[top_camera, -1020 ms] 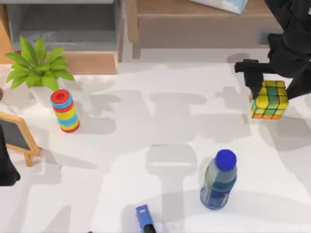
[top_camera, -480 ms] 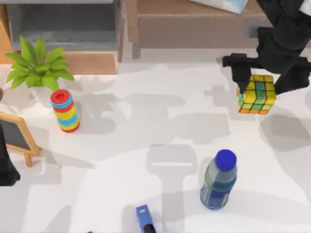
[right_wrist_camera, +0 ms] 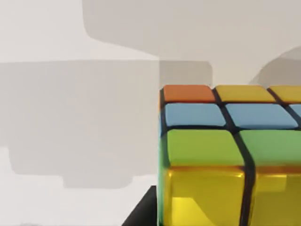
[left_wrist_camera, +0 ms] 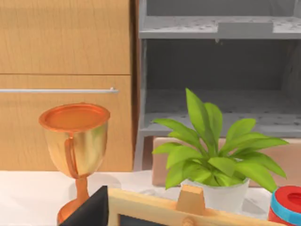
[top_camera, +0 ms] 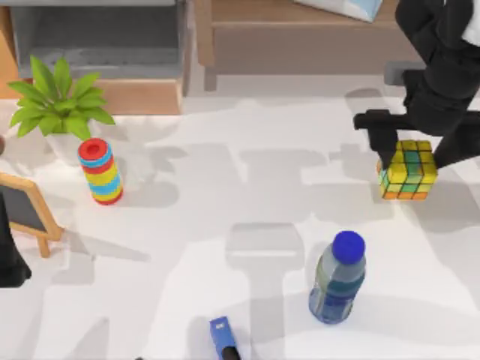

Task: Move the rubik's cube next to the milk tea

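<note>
Rubik's cube (top_camera: 409,169) is clamped by right gripper (top_camera: 420,150), up-right of milk tea (top_camera: 337,279) w/ a gap, prob. for carrying closer.

Glossy rubik's cube (top_camera: 409,169), matt white table (top_camera: 225,217)

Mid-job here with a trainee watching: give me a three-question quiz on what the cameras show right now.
1. True or false: the rubik's cube touches the milk tea.
2. Which claw holds the cube? A) left B) right
3. Fill in: the striped cylinder stands just in front of the potted ____, at the table's left in the top view.

Key
1. False: the cube is apart from the bottle, farther back and to its right.
2. B: the right claw's fingers flank the cube; the left arm is parked at the left edge.
3. plant
</note>
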